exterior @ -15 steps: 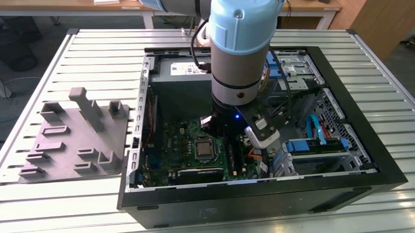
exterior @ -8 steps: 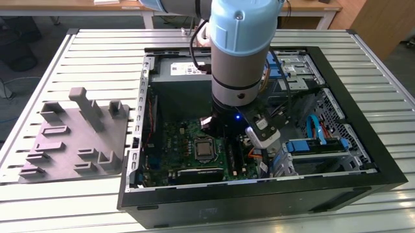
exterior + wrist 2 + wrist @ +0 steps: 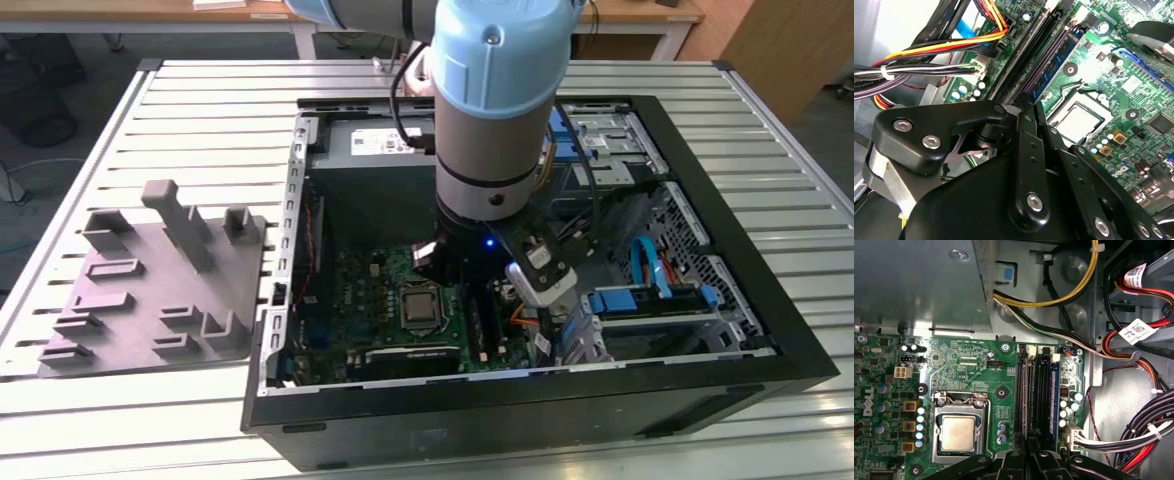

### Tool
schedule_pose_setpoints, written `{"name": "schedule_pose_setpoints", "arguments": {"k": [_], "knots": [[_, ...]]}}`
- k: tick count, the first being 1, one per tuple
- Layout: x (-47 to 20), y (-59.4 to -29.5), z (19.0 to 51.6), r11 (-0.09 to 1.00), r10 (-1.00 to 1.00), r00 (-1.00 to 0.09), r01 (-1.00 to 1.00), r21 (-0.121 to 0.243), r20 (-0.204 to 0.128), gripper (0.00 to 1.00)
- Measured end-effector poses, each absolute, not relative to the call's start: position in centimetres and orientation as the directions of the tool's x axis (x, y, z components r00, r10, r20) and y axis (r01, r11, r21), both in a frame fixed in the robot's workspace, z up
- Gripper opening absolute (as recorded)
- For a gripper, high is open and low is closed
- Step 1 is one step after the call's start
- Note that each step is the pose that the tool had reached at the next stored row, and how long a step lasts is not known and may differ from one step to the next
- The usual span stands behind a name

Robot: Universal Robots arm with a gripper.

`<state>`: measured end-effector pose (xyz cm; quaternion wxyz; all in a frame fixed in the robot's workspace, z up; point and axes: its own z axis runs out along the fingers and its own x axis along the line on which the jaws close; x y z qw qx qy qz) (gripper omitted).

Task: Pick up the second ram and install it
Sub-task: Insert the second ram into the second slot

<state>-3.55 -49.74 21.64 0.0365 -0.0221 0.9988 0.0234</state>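
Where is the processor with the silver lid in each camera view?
Exterior view: the processor lies on the green motherboard inside the case, below the arm's wrist.
Second wrist view: processor in its metal-framed socket.
First wrist view: processor in the same socket.
Shared landmark: the black memory slots running alongside it.

The exterior view looks down from high in front at the open computer case on the desk — both wrist views sit close above its circuit board.
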Motion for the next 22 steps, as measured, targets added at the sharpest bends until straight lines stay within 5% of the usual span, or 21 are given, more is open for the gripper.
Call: {"name": "schedule_pose_setpoints", "arguments": {"k": [22], "knots": [[-3.41,-49.79,21.51,0.998,-0.046,-0.996,-0.049,0.045,-0.074,0.14]]}}
